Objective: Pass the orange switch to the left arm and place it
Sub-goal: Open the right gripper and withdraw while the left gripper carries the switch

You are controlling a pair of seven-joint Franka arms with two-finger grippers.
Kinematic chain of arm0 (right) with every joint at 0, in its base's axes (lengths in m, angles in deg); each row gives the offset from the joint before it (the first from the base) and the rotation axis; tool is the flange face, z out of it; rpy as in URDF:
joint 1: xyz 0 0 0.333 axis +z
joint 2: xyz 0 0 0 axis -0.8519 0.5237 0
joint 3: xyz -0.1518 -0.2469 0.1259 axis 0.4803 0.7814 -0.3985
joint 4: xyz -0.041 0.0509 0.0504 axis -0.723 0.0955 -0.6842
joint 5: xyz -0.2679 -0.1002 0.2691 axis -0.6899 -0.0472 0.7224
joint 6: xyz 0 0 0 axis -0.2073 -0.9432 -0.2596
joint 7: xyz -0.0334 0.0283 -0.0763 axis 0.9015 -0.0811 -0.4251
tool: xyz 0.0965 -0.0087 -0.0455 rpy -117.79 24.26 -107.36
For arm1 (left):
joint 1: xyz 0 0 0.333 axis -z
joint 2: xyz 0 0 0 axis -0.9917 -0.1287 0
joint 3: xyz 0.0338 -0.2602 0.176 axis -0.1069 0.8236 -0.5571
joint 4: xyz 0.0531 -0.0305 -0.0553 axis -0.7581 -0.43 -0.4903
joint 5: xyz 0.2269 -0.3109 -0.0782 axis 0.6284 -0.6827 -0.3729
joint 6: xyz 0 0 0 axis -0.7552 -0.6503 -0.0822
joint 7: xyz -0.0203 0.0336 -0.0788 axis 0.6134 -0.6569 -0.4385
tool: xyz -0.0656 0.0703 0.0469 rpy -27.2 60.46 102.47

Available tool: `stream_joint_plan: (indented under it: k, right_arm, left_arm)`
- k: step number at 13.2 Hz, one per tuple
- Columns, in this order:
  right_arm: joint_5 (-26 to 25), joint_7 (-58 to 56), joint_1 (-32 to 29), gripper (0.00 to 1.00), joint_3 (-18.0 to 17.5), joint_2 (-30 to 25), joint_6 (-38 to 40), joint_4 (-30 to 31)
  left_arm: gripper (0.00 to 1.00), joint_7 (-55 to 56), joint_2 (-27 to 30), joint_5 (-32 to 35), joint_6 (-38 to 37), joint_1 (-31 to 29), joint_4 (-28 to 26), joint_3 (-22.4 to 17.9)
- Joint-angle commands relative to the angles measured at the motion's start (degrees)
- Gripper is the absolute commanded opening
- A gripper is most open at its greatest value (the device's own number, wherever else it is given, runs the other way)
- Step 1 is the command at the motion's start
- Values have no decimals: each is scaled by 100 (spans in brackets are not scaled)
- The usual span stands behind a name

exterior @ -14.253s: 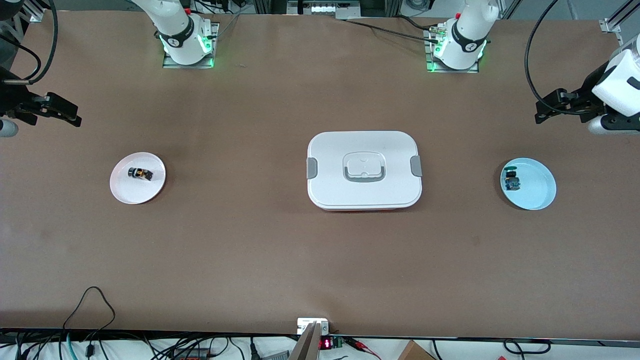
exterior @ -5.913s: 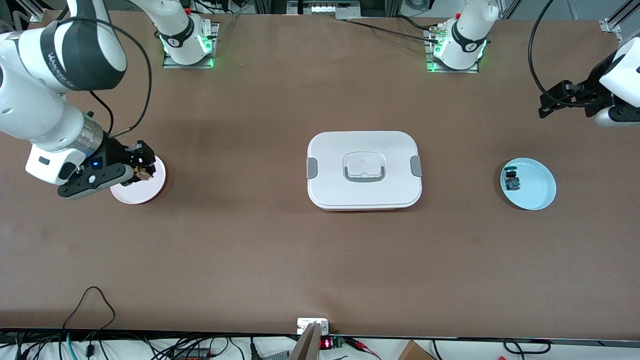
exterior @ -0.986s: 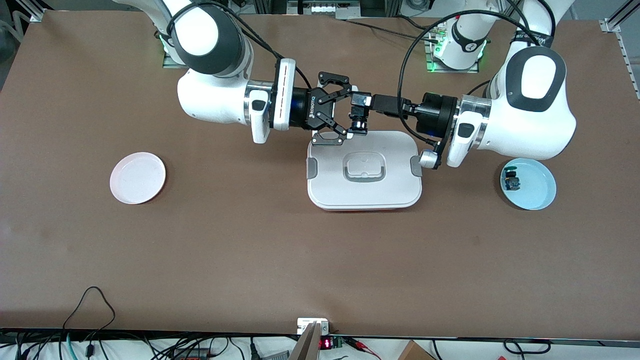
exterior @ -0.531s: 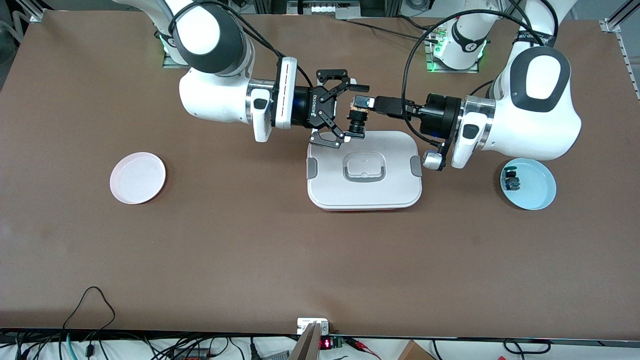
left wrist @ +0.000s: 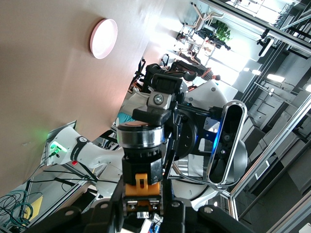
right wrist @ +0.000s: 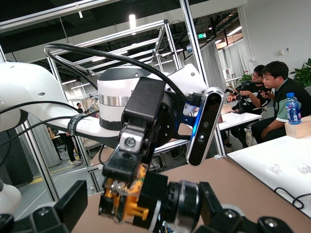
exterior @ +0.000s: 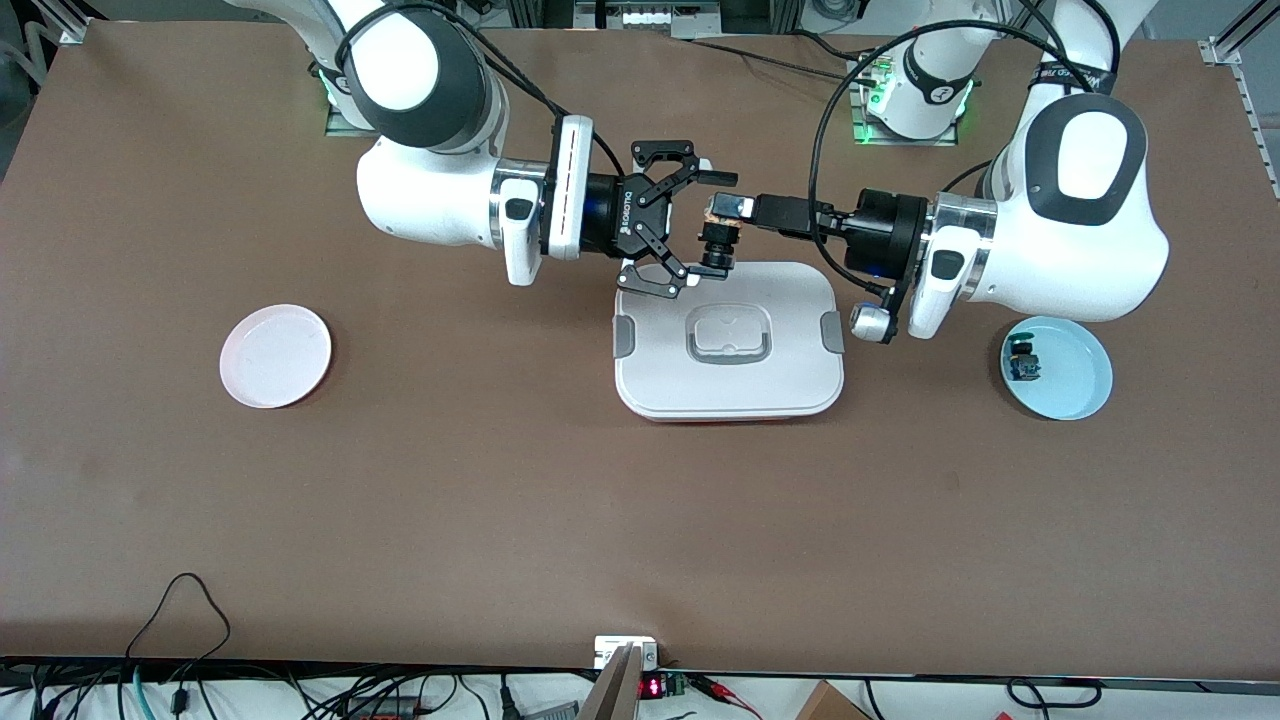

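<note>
The orange switch (exterior: 716,245), a tiny black cylinder with orange parts, hangs in the air over the edge of the white box (exterior: 660,380) that lies farther from the front camera. My left gripper (exterior: 728,207) is shut on its orange end; the left wrist view shows the switch (left wrist: 143,165) clamped between the fingers (left wrist: 115,208). My right gripper (exterior: 708,228) is open, its jaws standing either side of the switch without touching it. In the right wrist view the switch (right wrist: 141,204) sits between the spread fingers (right wrist: 73,201).
An empty pink plate (exterior: 275,355) lies toward the right arm's end. A blue plate (exterior: 1075,380) toward the left arm's end holds a small blue-and-green component (exterior: 1022,362). The box has grey side clips and a recessed handle (exterior: 729,335).
The left arm has drawn slightly toward its own end of the table with the switch in its gripper. The right gripper has eased back a little, and its jaws are clear of the switch.
</note>
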State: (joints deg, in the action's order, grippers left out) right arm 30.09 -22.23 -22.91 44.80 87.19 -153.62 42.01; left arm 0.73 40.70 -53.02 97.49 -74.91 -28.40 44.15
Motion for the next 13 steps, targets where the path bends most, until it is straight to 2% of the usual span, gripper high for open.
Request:
stream_joint_plan:
  k: [1,2,4,8,11,13]
  right_arm:
    - [70,-75,35,100,19,-142,-8,111]
    - [70,-75,9,100,19,-194,-8,163]
    - [43,-84,-114,100,28,-344,1,321]
    - [8,-102,-465,100,36,-783,1,882]
    - [-149,-102,-912,100,36,-1239,271,1672]
    - [-701,-93,-1439,100,80,-1294,902,1912]
  left_arm:
    - [0,11,33,-32,-159,-154,91,-41]
    - [0,11,50,-23,-247,-233,83,-50]
    - [0,3,94,457,-370,-409,126,-33]
    - [0,-314,121,1248,-1203,-962,162,-41]
    - [0,-331,278,2634,-1758,-1332,170,-41]
    - [0,-497,332,4048,-1882,-1411,214,-41]
